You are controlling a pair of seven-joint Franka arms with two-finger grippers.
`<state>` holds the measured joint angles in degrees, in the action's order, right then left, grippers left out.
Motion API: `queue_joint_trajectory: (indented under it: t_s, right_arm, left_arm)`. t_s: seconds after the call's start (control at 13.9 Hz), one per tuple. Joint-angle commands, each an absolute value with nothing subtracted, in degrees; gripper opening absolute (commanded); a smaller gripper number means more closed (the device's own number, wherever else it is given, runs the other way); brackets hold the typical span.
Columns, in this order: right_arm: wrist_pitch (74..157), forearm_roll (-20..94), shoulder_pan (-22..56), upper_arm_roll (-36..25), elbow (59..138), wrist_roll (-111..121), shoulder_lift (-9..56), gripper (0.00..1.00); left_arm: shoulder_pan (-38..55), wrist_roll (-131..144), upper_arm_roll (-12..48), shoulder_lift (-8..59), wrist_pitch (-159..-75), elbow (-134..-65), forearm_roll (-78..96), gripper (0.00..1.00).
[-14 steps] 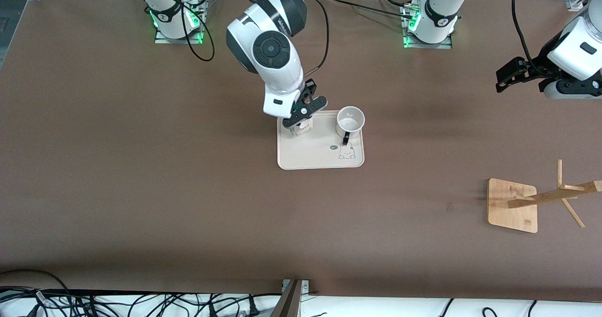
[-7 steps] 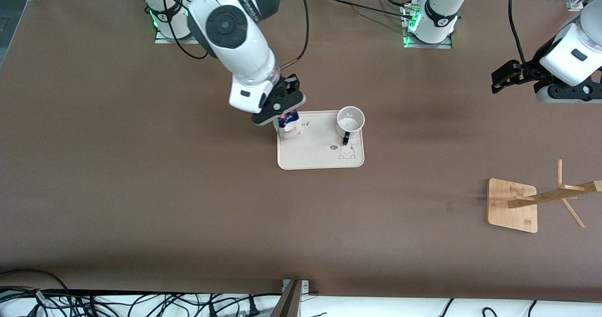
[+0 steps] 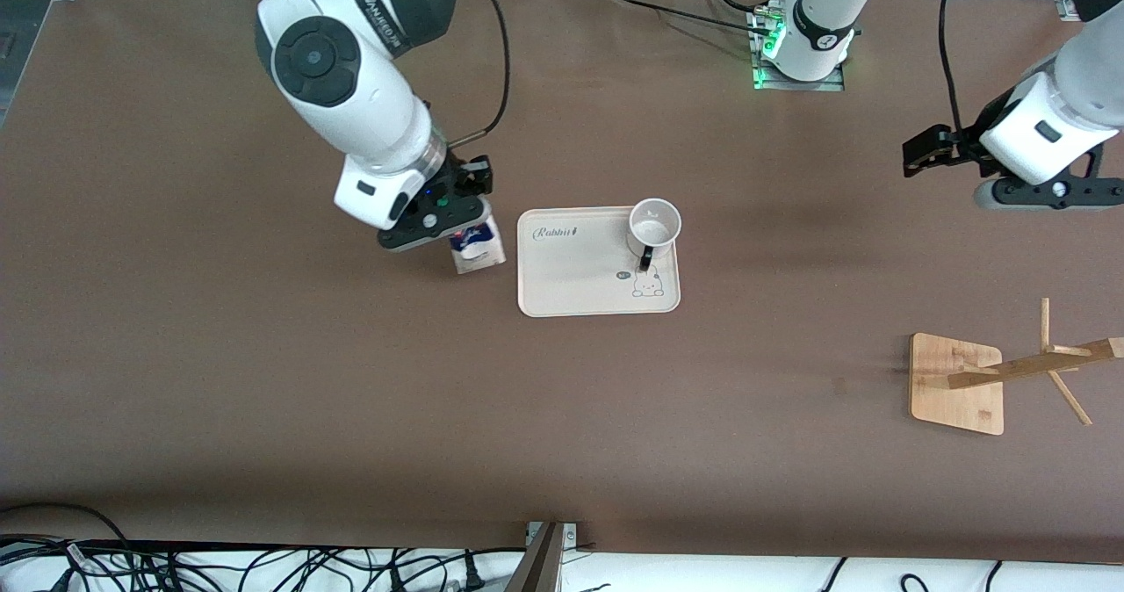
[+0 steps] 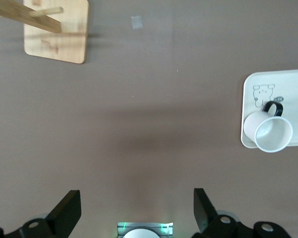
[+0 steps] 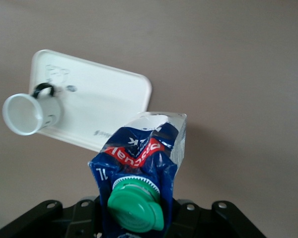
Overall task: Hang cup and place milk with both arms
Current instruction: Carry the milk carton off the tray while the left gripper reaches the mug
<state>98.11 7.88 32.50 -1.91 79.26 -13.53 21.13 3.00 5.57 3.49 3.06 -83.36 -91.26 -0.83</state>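
At centre-left of the front view the right claw (image 3: 452,227) grips the milk (image 3: 477,248) in the air, just off the tray (image 3: 580,289), over bare table (image 3: 263,381). The carton looks light but soft-walled, its top creased, so a hold low on the body seems safer. The cup (image 3: 654,226) stands on the tray, probably fragile; take its rim or handle. The left claw (image 4: 134,213) waits wide open at upper right, above the rack (image 3: 957,383).

Even, bright overhead light falls on the matte brown worktop (image 3: 263,399), with soft, diffuse shadows. The front view is sharp; in the right wrist view the near green cap (image 5: 135,208) looks slightly soft.
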Motion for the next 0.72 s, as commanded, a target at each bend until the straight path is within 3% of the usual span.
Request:
queue_joint_trajectory:
  t_s: [0.0,0.65]
  right_arm:
    - [95.1,4.0,30.3,-1.7,80.2,-18.6,19.8,0.29]
    - [92.7,4.2,20.2,-2.2,85.0,-14.1,13.9,0.30]
  left_arm:
    - [4.9,5.2,5.1,5.7,-81.1,-89.8,-0.1,1.00]
    - [21.2,33.1,8.3,21.2,-102.8,-90.9,-0.5,1.00]
